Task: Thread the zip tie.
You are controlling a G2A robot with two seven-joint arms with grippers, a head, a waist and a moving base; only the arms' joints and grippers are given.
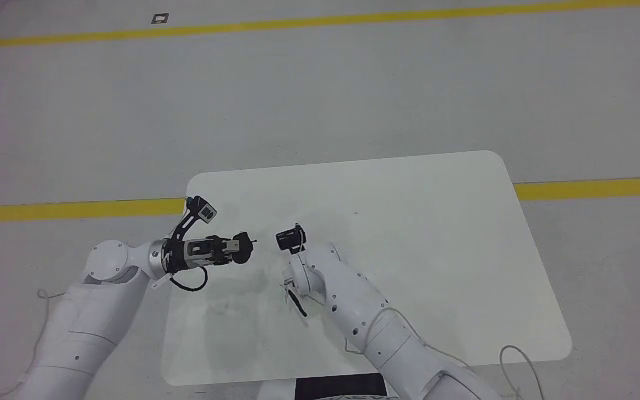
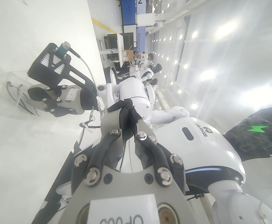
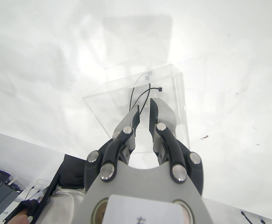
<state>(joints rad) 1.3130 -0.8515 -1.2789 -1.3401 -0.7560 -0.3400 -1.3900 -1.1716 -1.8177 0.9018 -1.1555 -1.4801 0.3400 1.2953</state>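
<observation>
left gripper [image 2: 127, 110]: fingers pressed together, clamped on a thin black zip tie [image 2: 125, 148]; its strap runs down between the fingers. in the top view this gripper is held over the left part of the table and points toward the other arm.
right gripper [image 3: 145, 108]: fingers apart, with nothing between them; it hangs tips-down directly over a clear box.
clear box [image 3: 182, 99]: transparent walls; it stands on the table under the right gripper.
loose zip ties [image 3: 146, 92]: a few black ones lie curved inside the clear box; one shows its small square head.
two grippers: in the top view they are near each other but apart.
table [image 1: 430, 240]: white and matte, with rounded corners; some small dark marks [image 3: 205, 137] are on the surface beside the box.
floor [image 1: 330, 90]: light grey and smooth, crossed by two yellow lines [image 1: 300, 23]. one line is well behind the table, the other shows at both sides of the table. a small black square marker [image 1: 160, 18] lies near the far line.
room: the left wrist view shows rows of bright round ceiling lights [image 2: 207, 75]. at the far end there is a blue panel [image 2: 127, 10] with desks below it.
</observation>
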